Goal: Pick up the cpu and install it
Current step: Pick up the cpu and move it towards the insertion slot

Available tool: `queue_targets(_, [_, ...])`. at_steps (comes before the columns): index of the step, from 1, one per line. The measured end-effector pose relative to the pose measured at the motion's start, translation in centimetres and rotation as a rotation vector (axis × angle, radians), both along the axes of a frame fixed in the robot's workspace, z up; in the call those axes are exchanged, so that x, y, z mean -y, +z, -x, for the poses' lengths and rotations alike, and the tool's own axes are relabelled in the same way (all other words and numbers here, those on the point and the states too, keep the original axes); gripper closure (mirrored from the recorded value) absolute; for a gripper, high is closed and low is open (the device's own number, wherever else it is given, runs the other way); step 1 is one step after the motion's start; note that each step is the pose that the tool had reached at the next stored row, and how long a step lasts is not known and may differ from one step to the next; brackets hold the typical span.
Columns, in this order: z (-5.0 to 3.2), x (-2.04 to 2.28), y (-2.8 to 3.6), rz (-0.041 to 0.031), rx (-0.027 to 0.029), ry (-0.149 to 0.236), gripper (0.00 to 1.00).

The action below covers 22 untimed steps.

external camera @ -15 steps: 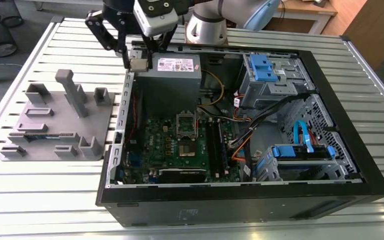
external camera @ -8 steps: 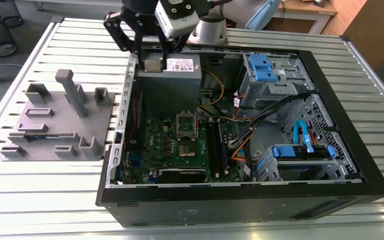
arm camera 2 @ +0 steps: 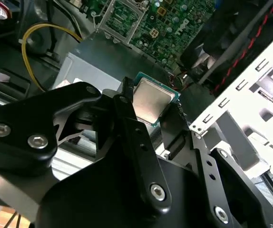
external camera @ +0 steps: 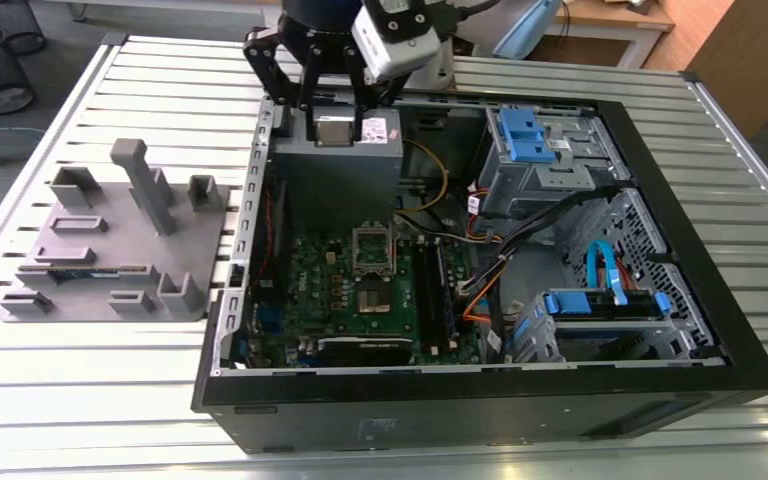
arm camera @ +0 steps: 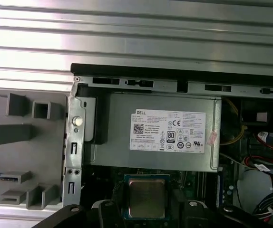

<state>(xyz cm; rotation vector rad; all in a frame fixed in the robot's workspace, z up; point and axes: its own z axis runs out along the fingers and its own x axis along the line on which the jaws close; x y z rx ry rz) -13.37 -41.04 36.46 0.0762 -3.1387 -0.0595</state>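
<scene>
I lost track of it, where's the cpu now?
The cpu is clamped in the tool, held over the grey power supply in the open computer case, toward the exterior view's left.

In the exterior view the arm (external camera: 317,10) hangs at 12 o'clock, its wrist pointing down toward 6 o'clock. The gripper (external camera: 335,115) has its 2 black fingers (arm camera 2: 127,107) closed on opposite edges of the cpu (arm camera 2: 151,100), silver top facing the wrist.
</scene>
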Motion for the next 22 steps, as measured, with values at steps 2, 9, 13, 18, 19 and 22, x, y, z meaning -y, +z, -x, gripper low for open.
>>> queue_targets(2, [-0.68, 0.00, -0.02, 0.0000, 0.0000, 0.000, 0.53])
queue_targets(9, [-2.91, 0.00, -0.09, -0.0001, 0.0000, 0.000, 0.53])
queue_targets(13, [-3.97, 0.00, -0.14, -0.0001, 0.0000, 0.000, 0.53])
queue_targets(18, [-4.92, 0.00, -0.18, -0.0001, 0.0000, 0.000, 0.53])
queue_targets(19, [-4.95, 0.01, -0.18, -0.0002, 0.0001, 0.000, 0.53])
queue_targets(22, [-4.96, 0.00, -0.18, -0.0001, 0.0000, 0.000, 0.53])
